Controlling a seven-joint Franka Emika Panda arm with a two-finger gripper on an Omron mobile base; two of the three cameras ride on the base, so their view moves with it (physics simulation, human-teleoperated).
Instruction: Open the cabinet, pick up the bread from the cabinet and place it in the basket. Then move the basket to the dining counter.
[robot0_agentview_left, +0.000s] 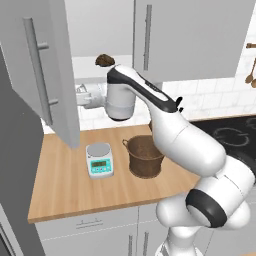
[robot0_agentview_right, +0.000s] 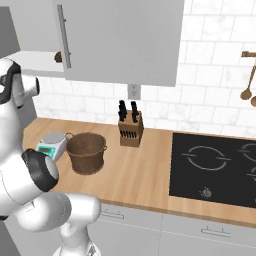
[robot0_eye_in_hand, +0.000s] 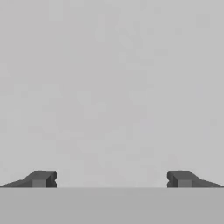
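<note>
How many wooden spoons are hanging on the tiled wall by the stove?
2 show: one spoon hanging just left of the other spoon, which the picture's right edge cuts off. More may hang beyond the edge.

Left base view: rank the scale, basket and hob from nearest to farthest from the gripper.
1. Scale, left on the counter, below the gripper.
2. Basket, mid-counter, right of the scale.
3. Hob, far right.

White tiled wall (robot0_agentview_right: 210, 95) behind a light wood counter (robot0_agentview_right: 145, 165). Black induction hob (robot0_agentview_right: 215, 167) inset at right. Wooden spoons (robot0_agentview_right: 248, 82) hang on wall. Grey drawer fronts (robot0_agentview_left: 90, 225) below counter.
</note>
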